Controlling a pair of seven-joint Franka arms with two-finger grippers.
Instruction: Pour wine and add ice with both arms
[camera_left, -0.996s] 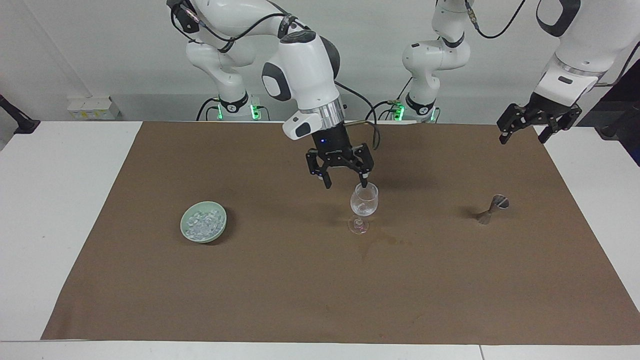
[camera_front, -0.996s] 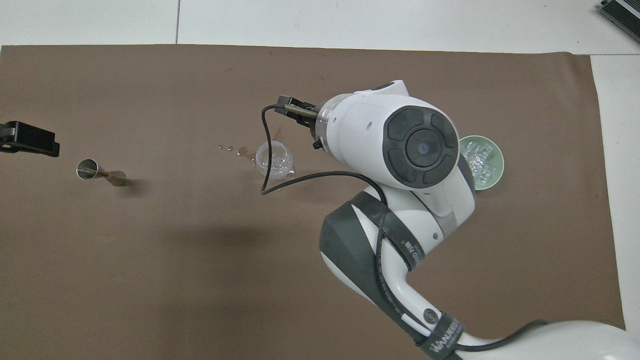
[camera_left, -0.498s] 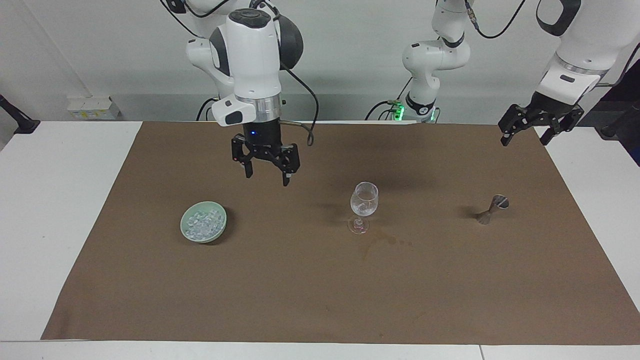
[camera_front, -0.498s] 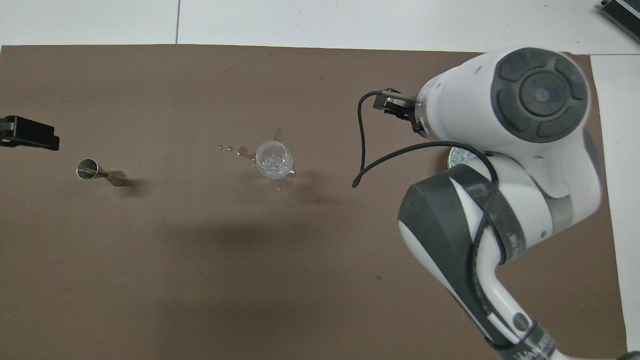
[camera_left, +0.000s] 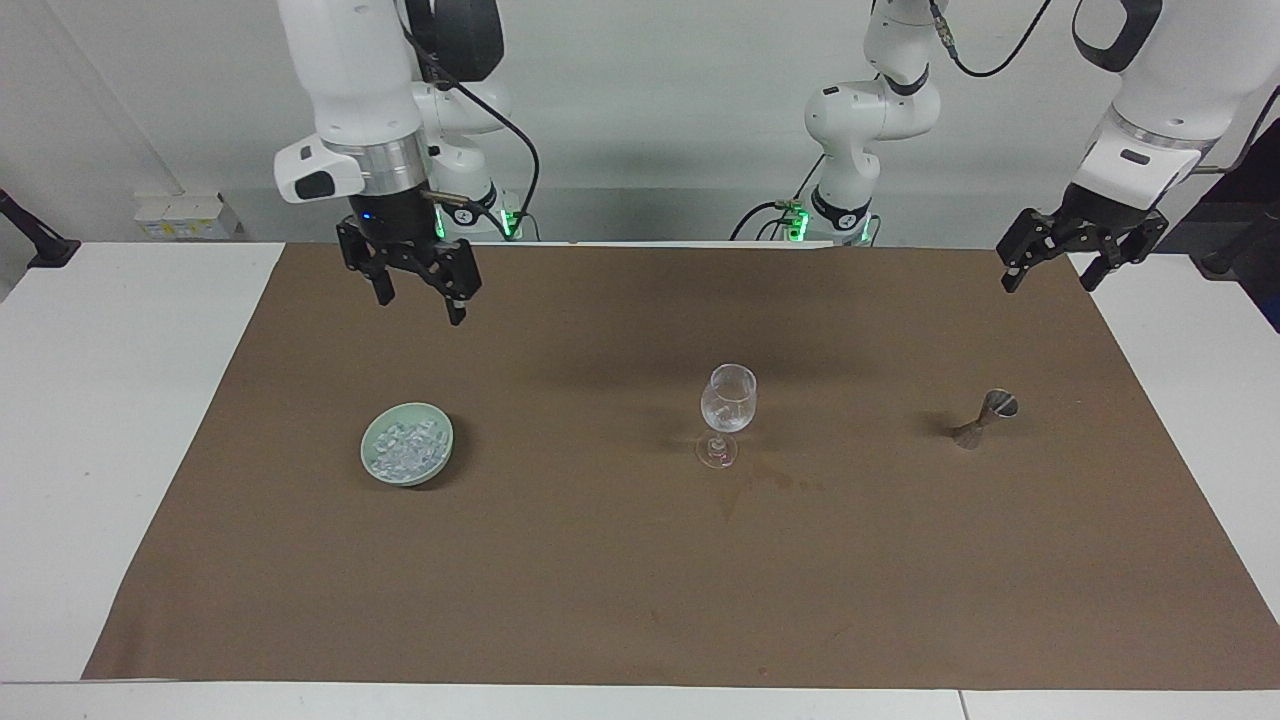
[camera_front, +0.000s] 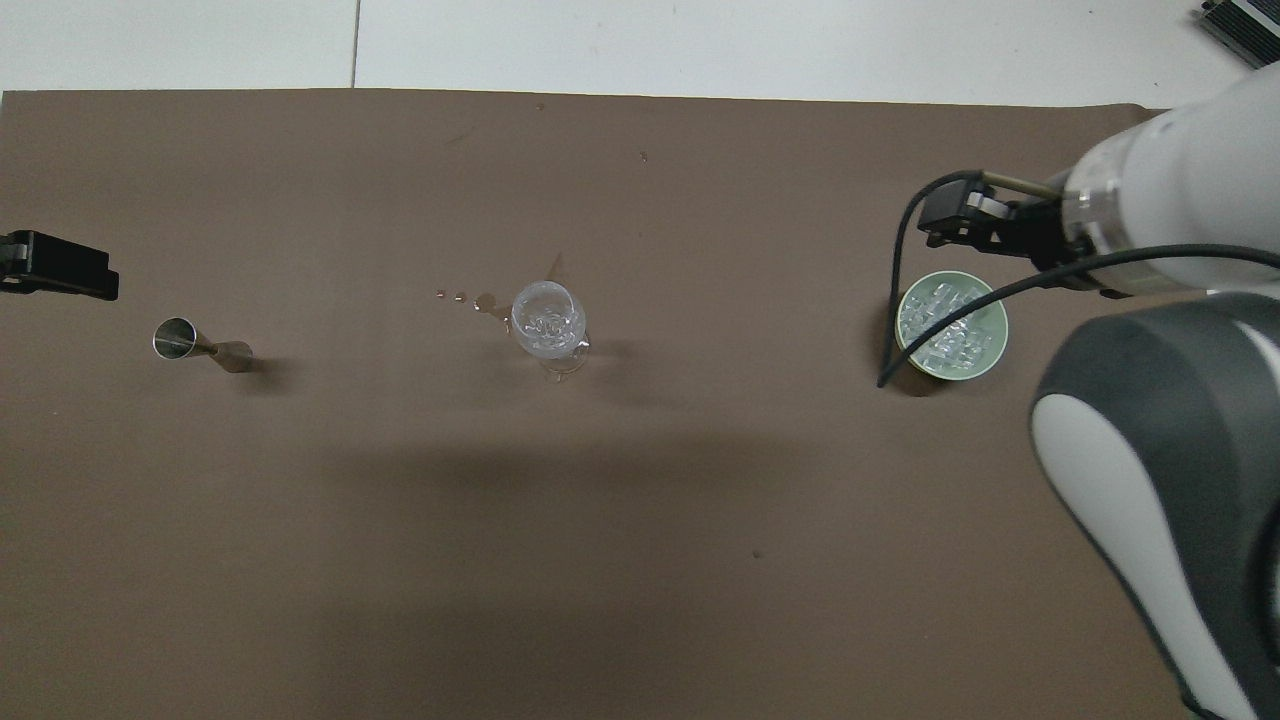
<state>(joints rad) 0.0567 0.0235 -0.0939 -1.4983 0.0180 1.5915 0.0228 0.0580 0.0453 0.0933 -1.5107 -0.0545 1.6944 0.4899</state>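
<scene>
A clear stemmed glass (camera_left: 728, 408) (camera_front: 547, 324) stands mid-mat and holds a few ice chunks; the wine in it is too clear to make out. More ice (camera_left: 405, 447) (camera_front: 944, 326) lies heaped in a pale green bowl (camera_left: 372, 463) (camera_front: 996, 352) toward the right arm's end. My right gripper (camera_left: 420, 305) hangs open and empty, high over the mat and apart from the bowl. My left gripper (camera_left: 1058, 276) waits open and empty over the mat's corner at the left arm's end.
A small metal jigger (camera_left: 985, 417) (camera_front: 200, 345) stands on the brown mat (camera_left: 600, 600) toward the left arm's end. Wet spots (camera_left: 775, 484) (camera_front: 480, 300) mark the mat beside the glass. The right arm's cable (camera_front: 900, 290) dangles beside the bowl.
My right gripper has left the glass's rim, rising and swinging toward the right arm's end until it hangs by the bowl. The left arm, glass, bowl and jigger have not moved.
</scene>
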